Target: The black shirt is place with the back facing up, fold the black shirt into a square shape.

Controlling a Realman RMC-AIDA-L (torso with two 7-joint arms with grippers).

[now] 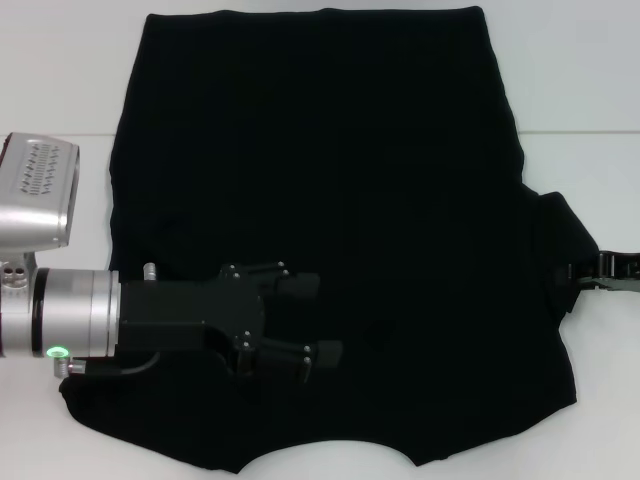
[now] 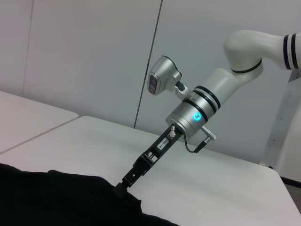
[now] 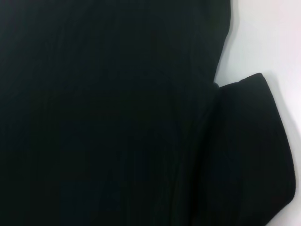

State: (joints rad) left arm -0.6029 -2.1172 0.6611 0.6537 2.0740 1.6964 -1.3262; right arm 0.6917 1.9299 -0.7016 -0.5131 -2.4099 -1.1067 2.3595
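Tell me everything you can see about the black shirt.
The shirt is plain matte black, soft fabric with no print, spread mostly flat on the white table. Its straight edge lies far from the robot; the near edge curves. The robot's-right sleeve sticks out sideways, and the right pincer meets its edge. The left pincer is above the near-left part, fingers apart; contact cannot be judged.

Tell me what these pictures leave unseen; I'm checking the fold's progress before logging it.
- Head view: the left gripper covers the cloth under it, black on black.
- Left wrist view: the right gripper tip merges with the shirt edge; grip unclear.
- Right wrist view: only shirt and table; its own fingers are out of frame.
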